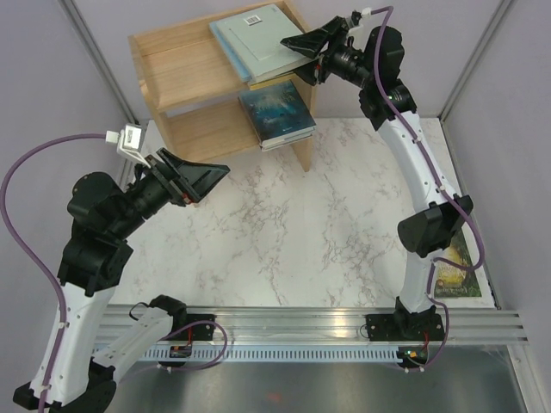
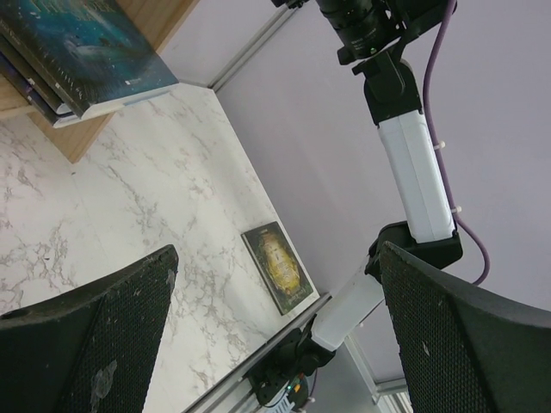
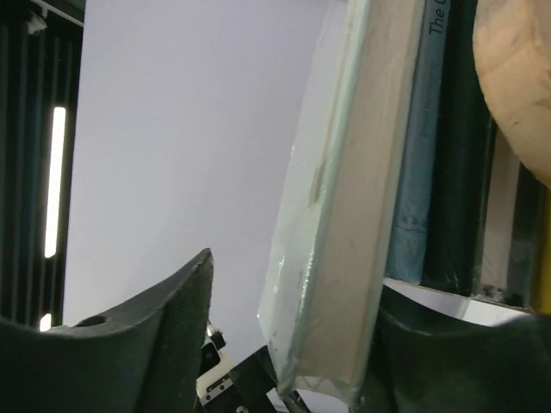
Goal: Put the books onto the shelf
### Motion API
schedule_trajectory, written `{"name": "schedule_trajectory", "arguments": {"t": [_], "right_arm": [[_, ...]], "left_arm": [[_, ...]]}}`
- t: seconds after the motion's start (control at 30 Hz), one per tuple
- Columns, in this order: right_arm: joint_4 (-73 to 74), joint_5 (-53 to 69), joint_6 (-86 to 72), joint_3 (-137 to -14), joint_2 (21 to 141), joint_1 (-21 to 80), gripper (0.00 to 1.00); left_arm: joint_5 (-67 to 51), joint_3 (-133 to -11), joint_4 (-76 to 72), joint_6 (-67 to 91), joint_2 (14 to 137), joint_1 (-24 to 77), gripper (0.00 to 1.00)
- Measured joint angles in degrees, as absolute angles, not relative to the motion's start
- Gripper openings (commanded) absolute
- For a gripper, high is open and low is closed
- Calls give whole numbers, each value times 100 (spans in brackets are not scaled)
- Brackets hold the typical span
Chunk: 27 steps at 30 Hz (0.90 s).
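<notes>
Straddles near edge of pale grey-green book (image 1: pixel 250 39) lying flat atop shelf (image 1: pixel 172 64) with right gripper (image 1: pixel 297 47), fingers parted and gap showing, apparently to release, and hangs left gripper (image 1: pixel 207 176) splayed empty over table (image 1: pixel 344 232), likely free for green-gold book (image 1: pixel 454 271) by right arm base.

Marble-look table (image 1: pixel 284 232), lilac walls (image 1: pixel 52 69), a bright strip (image 3: pixel 53 181), maybe a lamp

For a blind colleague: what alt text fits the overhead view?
The right gripper, jaws open, is at the edge of pale books on top of the shelf; more books sit on its lower tier. The left gripper hovers open over the table, where one book lies near the right arm.
</notes>
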State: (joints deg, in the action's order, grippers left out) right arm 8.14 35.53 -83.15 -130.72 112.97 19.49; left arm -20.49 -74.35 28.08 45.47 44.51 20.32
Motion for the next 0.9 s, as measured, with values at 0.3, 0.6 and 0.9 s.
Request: {"name": "schedule_trajectory", "arguments": {"t": [0.3,0.6,0.9], "right_arm": [[510,3546,-8329,-12514,10925,1931,76],[464,3555,-8149,-11483,10256,1903,76],[445,3559,-8060,-11393,10180,1894,39]], "left_arm": [[-2003,-7669,2847,4414,4716,2032,100],[-2008,-7708,2875,4381,4965,2032,100],[-2012,-7708,2875,4379,4960,2032,100]]}}
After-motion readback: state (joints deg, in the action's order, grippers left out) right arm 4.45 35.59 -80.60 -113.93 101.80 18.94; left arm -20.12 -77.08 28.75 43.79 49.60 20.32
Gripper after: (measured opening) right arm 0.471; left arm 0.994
